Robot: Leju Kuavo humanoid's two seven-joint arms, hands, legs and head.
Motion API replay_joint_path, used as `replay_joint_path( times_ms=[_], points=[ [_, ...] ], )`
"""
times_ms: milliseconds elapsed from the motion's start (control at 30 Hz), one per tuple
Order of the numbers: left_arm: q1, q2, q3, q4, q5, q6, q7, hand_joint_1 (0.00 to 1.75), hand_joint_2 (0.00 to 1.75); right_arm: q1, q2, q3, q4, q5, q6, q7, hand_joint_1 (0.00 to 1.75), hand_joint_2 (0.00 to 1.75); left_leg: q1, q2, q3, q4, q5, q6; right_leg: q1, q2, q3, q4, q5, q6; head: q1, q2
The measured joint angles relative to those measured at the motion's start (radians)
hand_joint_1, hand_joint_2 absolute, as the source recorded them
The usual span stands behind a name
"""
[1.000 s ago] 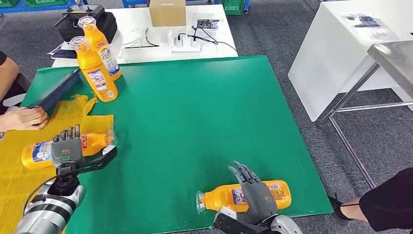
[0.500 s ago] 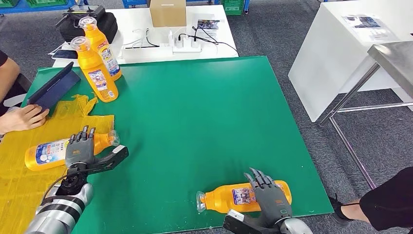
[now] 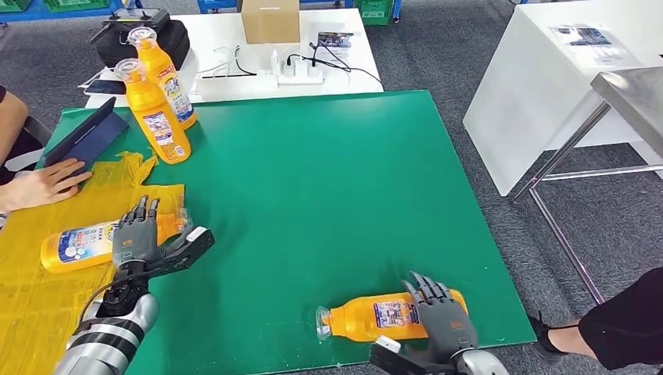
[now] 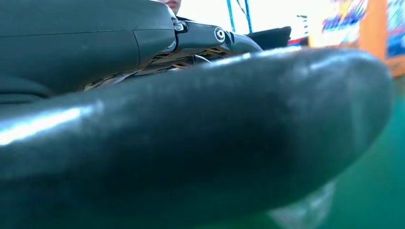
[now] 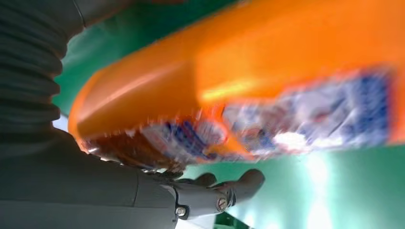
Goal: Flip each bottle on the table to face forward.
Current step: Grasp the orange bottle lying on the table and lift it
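While my right hand (image 3: 440, 320) lies over the base end of the orange bottle (image 3: 375, 316) on its side at the lower middle of the frame, I cannot tell whether the fingers actually grip it. My left hand (image 3: 137, 238), fingers spread and holding nothing, hovers at the neck of another lying bottle (image 3: 78, 244) on the yellow cloth (image 3: 31, 297) at lower left. Two upright bottles (image 3: 156, 117) stand at upper left of the green mat (image 3: 313, 180).

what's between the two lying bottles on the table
In the head view, just bare green mat between the left bottle and the right bottle, apart from the left hand's thumb and wrist camera mount.
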Motion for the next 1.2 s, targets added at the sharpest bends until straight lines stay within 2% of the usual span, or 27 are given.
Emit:
replay_joint_path(
  times_ms=[33,100,133,167,200,400,633,867,1000,1200],
  points=[
    [0.009,-0.003,-0.001,-0.022,0.009,0.000,-0.006,0.00,0.00,-0.002,0.000,-0.009,0.014,-0.002,-0.003,-0.002,0.36,1.75,0.000,0.000,0.000,0.000,0.000,0.000,0.000,0.000,0.000,0.000,0.000,0.000,0.000,0.000],
    [0.026,-0.010,-0.004,-0.065,0.025,-0.001,-0.017,0.00,0.00,-0.006,0.001,-0.027,0.045,0.004,-0.005,0.000,1.13,1.75,0.000,0.000,0.000,0.000,0.000,0.000,0.000,0.000,0.001,-0.001,0.000,0.000,0.000,0.000],
    [0.034,-0.013,-0.007,-0.086,0.032,0.000,-0.021,0.00,0.00,-0.008,0.003,-0.036,0.060,0.005,-0.005,0.001,1.46,1.75,0.000,0.000,0.001,0.000,0.000,0.000,0.000,0.000,0.001,-0.002,0.000,0.000,0.000,0.000],
    [0.042,-0.017,-0.010,-0.108,0.041,0.001,-0.027,0.00,0.00,-0.008,0.006,-0.046,0.073,0.005,-0.005,0.001,1.62,1.75,0.000,0.000,0.001,0.000,0.000,0.001,0.000,0.000,0.001,-0.002,0.000,0.000,0.000,0.000],
    [0.052,-0.020,-0.015,-0.132,0.055,0.004,-0.037,0.00,0.00,-0.009,0.010,-0.056,0.085,0.004,-0.005,-0.002,1.69,1.75,0.000,0.001,0.001,0.000,-0.001,0.001,0.000,0.000,0.002,-0.002,0.000,0.000,0.000,0.000],
    [0.133,-0.027,-0.053,-0.331,0.218,0.019,-0.122,0.00,0.00,-0.010,0.047,-0.136,0.131,-0.024,-0.026,-0.082,1.75,1.75,0.000,0.001,0.003,0.000,-0.001,0.000,0.000,0.000,0.003,-0.002,0.000,0.000,0.000,0.000],
    [0.226,-0.027,-0.063,-0.541,0.383,0.024,-0.214,0.00,0.00,-0.019,0.136,-0.218,0.143,-0.032,-0.087,-0.194,1.75,1.75,0.000,0.001,0.003,0.000,-0.001,0.000,0.000,0.000,0.004,-0.002,0.001,0.000,0.000,0.000],
    [0.268,-0.027,-0.063,-0.643,0.438,0.006,-0.251,0.00,0.00,-0.022,0.196,-0.257,0.143,-0.037,-0.098,-0.239,1.75,1.75,0.000,0.001,0.002,0.000,-0.001,0.000,0.001,0.000,0.011,-0.001,0.001,0.000,0.000,0.000],
    [0.299,-0.028,-0.069,-0.705,0.564,-0.079,-0.320,0.00,0.00,-0.025,0.250,-0.282,0.122,-0.049,-0.158,-0.322,1.75,1.75,0.000,0.001,0.001,0.000,-0.001,0.000,0.001,0.000,0.011,-0.001,0.001,0.000,0.000,0.000],
    [0.350,-0.028,-0.094,-0.807,0.860,-0.295,-0.405,0.00,0.00,-0.066,0.361,-0.321,0.045,-0.109,-0.335,-0.454,1.75,1.75,0.000,0.001,0.001,0.000,-0.001,0.000,0.001,0.000,0.007,-0.001,0.000,0.000,0.000,0.000]
  ],
)
